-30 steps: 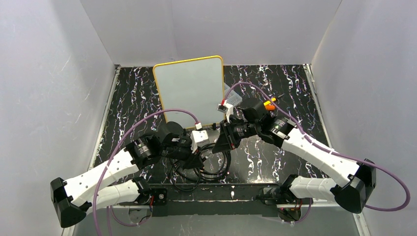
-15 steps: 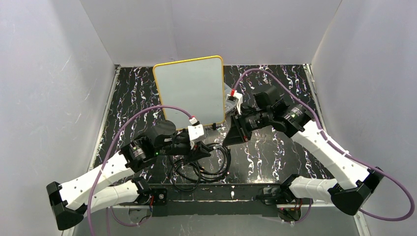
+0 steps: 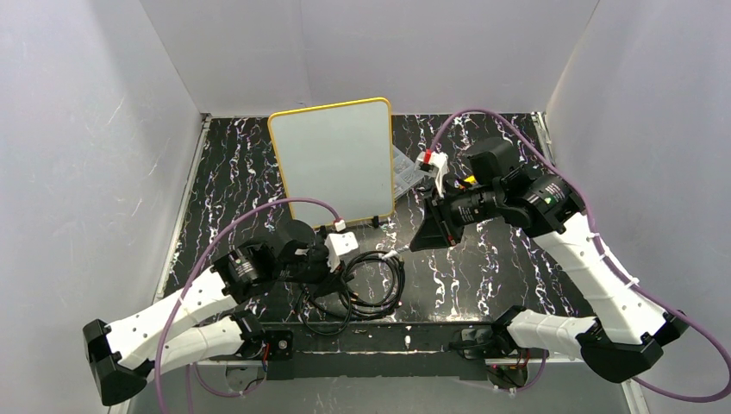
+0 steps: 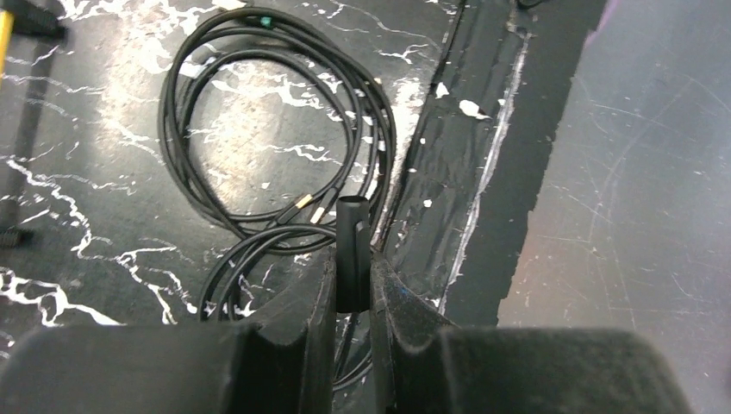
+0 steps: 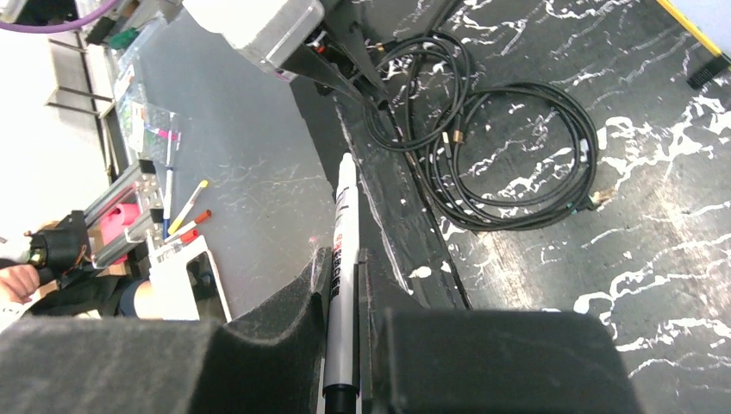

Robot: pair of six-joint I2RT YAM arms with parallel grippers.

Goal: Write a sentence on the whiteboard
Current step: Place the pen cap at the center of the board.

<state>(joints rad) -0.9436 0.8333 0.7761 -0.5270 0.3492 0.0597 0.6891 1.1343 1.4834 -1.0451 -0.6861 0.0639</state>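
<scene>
**Ann:** Top external view: the whiteboard (image 3: 332, 159) sits at the far middle of the tabletop (image 3: 233, 172), apart from both arms.
**Raj:** Right fingers (image 5: 297, 302)?
**Ann:** Clamped on a white marker (image 5: 343, 241), off the board's near right corner, not touching it.
**Raj:** And the left?
**Ann:** Left fingers (image 4: 302, 302) pinch a black cap (image 4: 352, 241) over a coiled black cable (image 4: 259, 129), just in front of the board's near edge.
</scene>
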